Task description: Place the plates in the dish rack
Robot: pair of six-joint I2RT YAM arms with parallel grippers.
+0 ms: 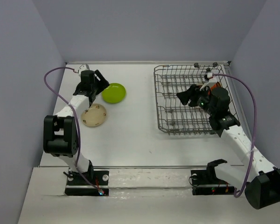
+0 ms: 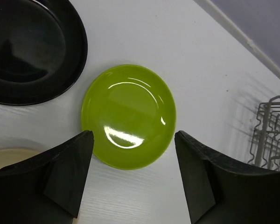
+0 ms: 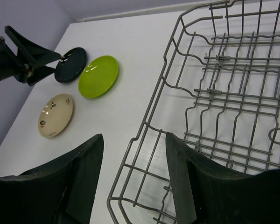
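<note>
Three plates lie flat on the white table at the left. The lime green plate is in the middle. A black plate lies beside it, and a cream plate with dark marks lies nearer the arms. My left gripper hangs open well above the green plate's left edge, holding nothing. The grey wire dish rack stands at the right, and an orange dish shows partly behind my right gripper. My right gripper hovers open over the inside of the rack, also holding nothing.
Purple-grey walls close in the table at the back and on both sides. Bare white tabletop lies between the plates and the rack. The left arm's fingers show in the right wrist view, next to the black plate.
</note>
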